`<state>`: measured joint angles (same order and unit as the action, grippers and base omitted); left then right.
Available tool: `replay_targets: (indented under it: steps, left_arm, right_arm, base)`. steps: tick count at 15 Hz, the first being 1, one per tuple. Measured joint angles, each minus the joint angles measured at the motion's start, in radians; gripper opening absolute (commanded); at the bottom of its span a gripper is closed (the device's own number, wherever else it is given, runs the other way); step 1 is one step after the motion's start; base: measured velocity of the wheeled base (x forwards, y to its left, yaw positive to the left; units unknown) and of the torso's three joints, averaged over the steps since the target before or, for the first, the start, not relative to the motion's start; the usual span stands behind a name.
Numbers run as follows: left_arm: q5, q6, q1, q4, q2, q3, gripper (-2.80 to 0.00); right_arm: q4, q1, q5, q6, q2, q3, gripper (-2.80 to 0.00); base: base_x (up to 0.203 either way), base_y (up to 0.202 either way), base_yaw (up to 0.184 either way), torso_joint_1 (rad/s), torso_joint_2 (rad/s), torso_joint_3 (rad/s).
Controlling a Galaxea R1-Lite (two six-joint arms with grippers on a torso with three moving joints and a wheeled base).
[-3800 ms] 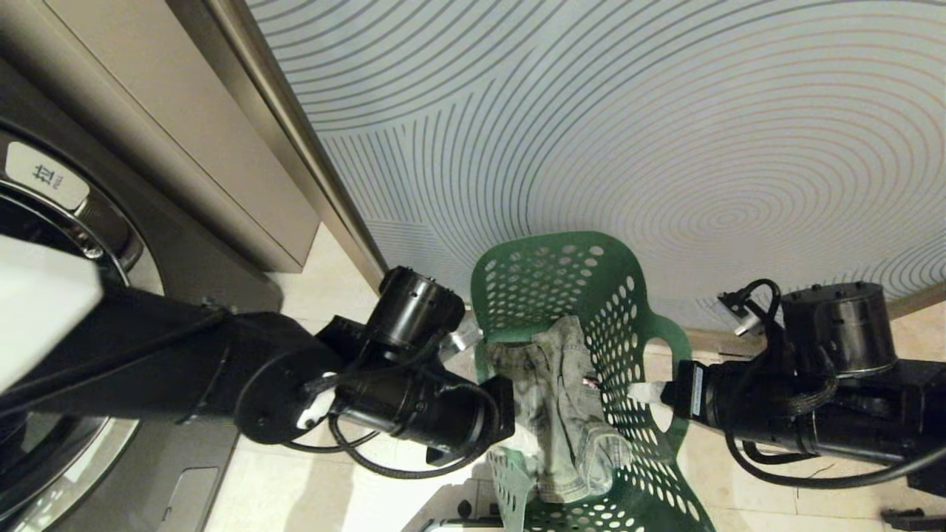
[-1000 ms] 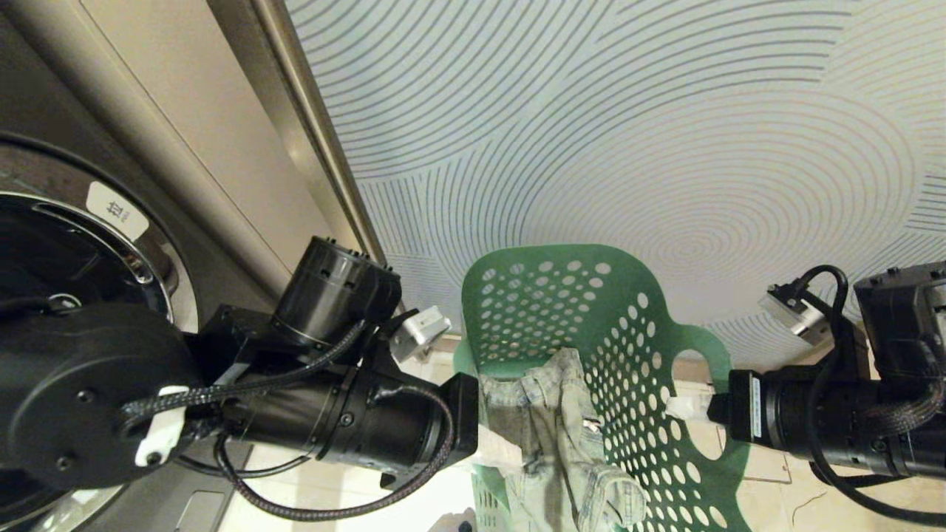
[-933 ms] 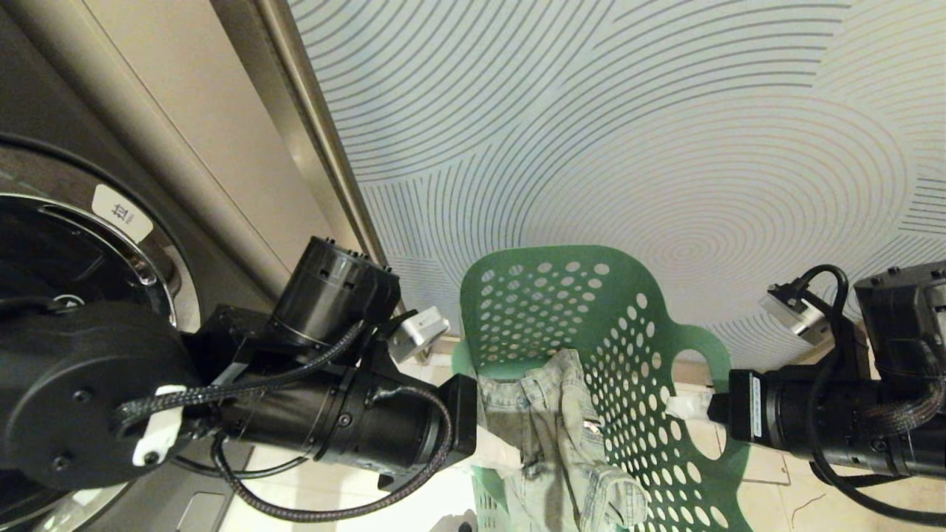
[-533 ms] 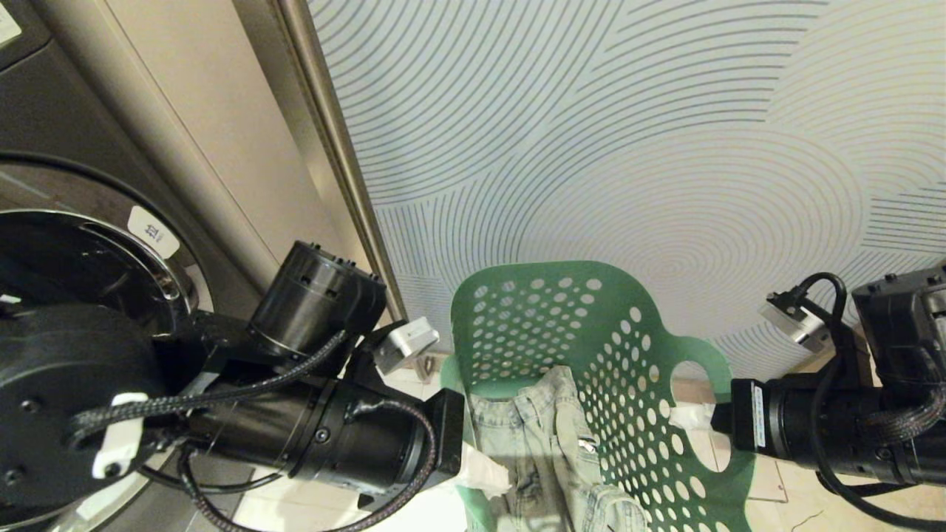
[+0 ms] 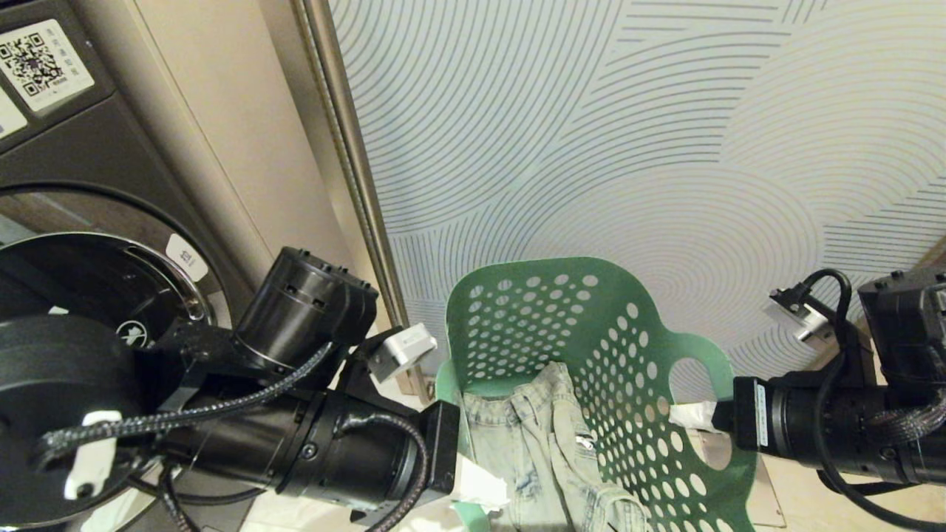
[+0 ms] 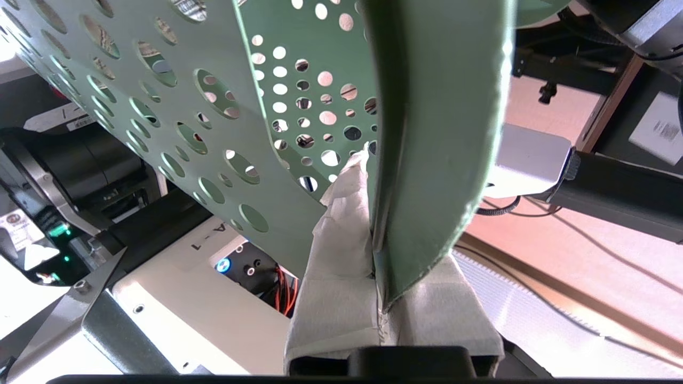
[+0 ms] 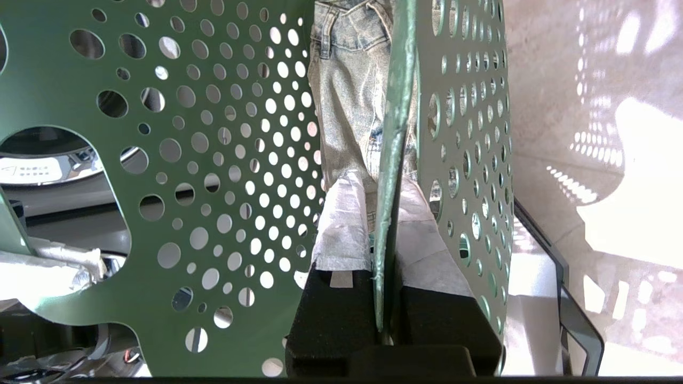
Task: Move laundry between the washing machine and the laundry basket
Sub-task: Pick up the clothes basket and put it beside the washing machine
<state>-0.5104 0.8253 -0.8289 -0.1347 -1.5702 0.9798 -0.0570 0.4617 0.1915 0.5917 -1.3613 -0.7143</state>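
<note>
Both grippers clamp the laundry basket (image 5: 591,332) by opposite rims, basket upright between the two arms; left gripper (image 6: 381,298) has its tape-wrapped fingers (image 6: 331,277) pressed together on the thin green rim edge, one finger on each face of the wall; in the head view it (image 5: 480,484) sits at the basket's left edge, just past the black wrist housing; right gripper (image 7: 383,250) pinches the opposite rim the same way, taped pads (image 7: 344,229) flat on either side of the plastic edge, and in the head view (image 5: 691,415) it meets the rim just beside the oval handle cutout (image 5: 691,384); the laundry (image 5: 543,451), a faded grey-green denim garment, lies inside the basket against its perforated wall, between the two grippers, waistband end toward the basket's far side; through the right wrist view the same garment (image 7: 349,90) shows beyond the gripped edge, touching the inner wall; farther out on the left stands the washing machine (image 5: 96,185), dark grey, its chrome-ringed round door (image 5: 111,288) partly hidden behind the left arm, a QR sticker (image 5: 44,63) on its upper panel; a beige panel (image 5: 236,148) and a metal strip (image 5: 347,162) separate it from the pale wall (image 5: 628,148) with curved line pattern behind the basket.
</note>
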Motion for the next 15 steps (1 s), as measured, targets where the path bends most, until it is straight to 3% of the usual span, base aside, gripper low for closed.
replay_targets:
  steps: [12,15]
  left_arm:
    - [-0.001,0.001,-0.023,0.0,-0.012,0.0,-2.8]
    - [-0.001,0.001,-0.023,0.002,-0.012,-0.001,-2.8]
  right_arm:
    - [-0.003,0.0,0.0,-0.005,0.003,0.012,-2.8]
    - [-0.006,0.0,-0.005,-0.07,0.006,0.028,-2.8]
  base:
    - [0.0,0.0,0.0,0.003,0.0,0.18]
    - [0.0,0.0,0.0,0.001,0.0,0.042]
